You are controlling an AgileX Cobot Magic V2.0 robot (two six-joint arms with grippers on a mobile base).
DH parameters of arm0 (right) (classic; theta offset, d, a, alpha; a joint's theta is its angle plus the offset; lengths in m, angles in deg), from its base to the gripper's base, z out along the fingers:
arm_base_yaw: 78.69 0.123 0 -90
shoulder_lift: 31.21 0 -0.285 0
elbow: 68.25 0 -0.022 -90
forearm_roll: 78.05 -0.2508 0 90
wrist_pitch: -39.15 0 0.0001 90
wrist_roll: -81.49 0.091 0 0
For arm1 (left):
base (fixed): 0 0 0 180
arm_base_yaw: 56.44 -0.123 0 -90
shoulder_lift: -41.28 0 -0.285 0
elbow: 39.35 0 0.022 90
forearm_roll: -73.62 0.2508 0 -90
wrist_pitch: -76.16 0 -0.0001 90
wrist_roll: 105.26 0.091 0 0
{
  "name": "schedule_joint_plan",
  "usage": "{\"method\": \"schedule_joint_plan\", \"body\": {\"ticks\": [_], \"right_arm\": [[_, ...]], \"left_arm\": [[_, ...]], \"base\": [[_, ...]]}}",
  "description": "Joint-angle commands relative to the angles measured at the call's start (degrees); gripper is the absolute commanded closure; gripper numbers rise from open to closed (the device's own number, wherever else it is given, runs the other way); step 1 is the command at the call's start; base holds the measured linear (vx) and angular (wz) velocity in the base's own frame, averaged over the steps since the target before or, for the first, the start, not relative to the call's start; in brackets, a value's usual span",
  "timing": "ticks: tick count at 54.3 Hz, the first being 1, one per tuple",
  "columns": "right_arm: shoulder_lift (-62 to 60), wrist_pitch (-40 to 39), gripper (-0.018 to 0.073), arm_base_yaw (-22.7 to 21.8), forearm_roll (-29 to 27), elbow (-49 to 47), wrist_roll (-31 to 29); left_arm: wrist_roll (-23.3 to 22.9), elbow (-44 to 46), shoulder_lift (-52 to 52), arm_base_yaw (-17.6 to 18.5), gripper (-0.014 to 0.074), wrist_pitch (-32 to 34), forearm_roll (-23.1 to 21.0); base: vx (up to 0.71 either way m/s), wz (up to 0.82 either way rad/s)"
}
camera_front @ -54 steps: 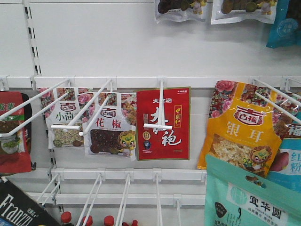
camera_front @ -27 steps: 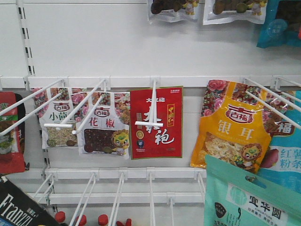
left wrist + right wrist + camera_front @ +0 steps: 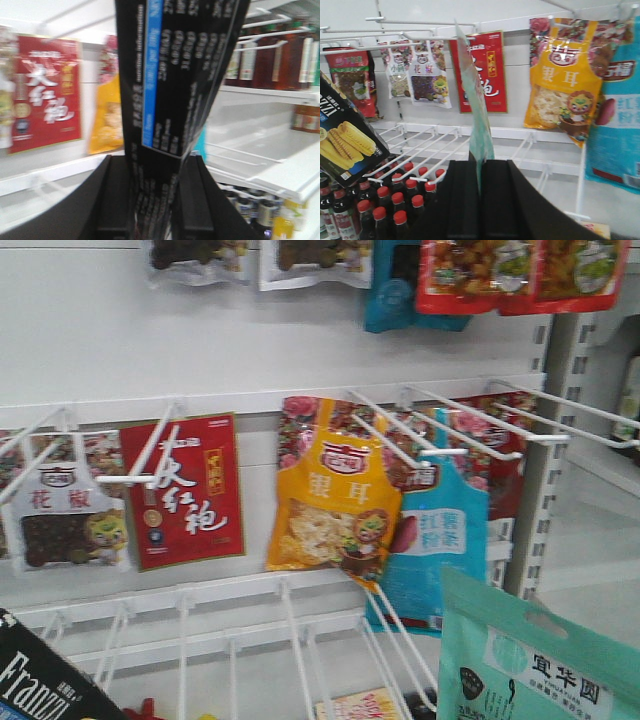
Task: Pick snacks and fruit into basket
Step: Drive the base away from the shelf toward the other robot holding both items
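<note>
Before shelf (image 3: 250,403), black packet (image 3: 175,75), mint-green pouch (image 3: 480,125), clamped

A: Only a corner of the black packet (image 3: 45,685) in the front view, lettering cropped by the edge.
B: Same for the mint-green pouch (image 3: 540,660), lower right. Only edge-on from the right wrist, face hidden.
A: Cannot read the packet's small print from the left wrist for blur; top lost past the upper edge, lower end buried between the fingers (image 3: 112,200) of the left hand (image 3: 154,170).
B: Top-row bags (image 3: 200,260) sliced off above, too.
</note>
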Motion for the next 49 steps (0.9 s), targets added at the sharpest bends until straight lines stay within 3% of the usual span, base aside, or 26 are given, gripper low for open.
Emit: {"method": "schedule_joint_plan", "body": {"ticks": [1,49], "right_arm": [[0.2,2.1,0.0568,-0.1,-0.7,-1.9,-0.3],[0.2,2.0,0.0568,-0.1,-0.7,-1.9,-0.3]], "left_arm": [[-0.3,1.6,0.1,0.3,0.0596,4.6,-2.3],[-0.3,1.6,0.1,0.3,0.0596,4.6,-2.3]], "base": [[-0.17,-0.69],[-0.14,-0.68]]}}
